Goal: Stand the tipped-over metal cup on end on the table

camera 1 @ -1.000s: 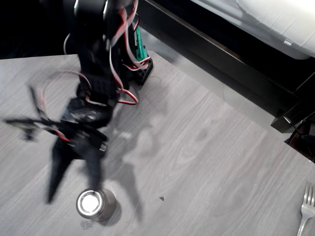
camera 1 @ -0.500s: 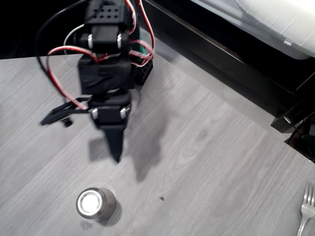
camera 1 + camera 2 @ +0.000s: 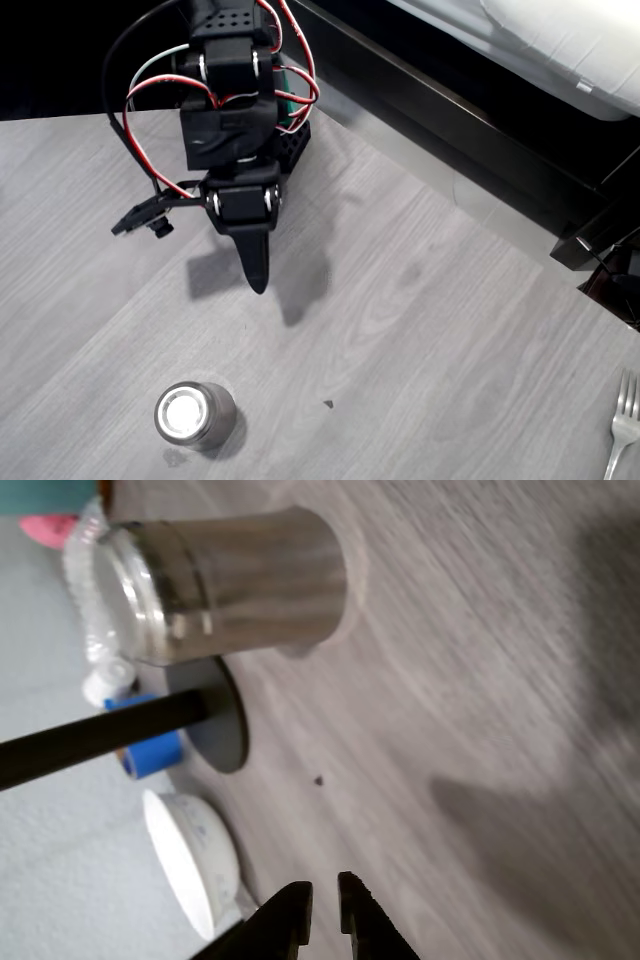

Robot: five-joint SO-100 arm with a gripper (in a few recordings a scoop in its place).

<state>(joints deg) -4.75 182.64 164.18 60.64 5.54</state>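
The gripper [image 3: 257,285] pulled away from the metal cup [image 3: 195,414] toward the table's [image 3: 420,330] far edge.

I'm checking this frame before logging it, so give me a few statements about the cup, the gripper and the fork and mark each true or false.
1. The metal cup stands on end on the table. True.
2. The gripper is clamped on the cup. False: it is apart from the cup, up-picture of it in the overhead view, holding nothing.
3. The fingertips sit almost together in the wrist view. True.
4. The fork lies right beside the cup. False: it is at the right edge of the overhead view, far from the cup.
5. A small dark speck marks the table right of the cup. True.
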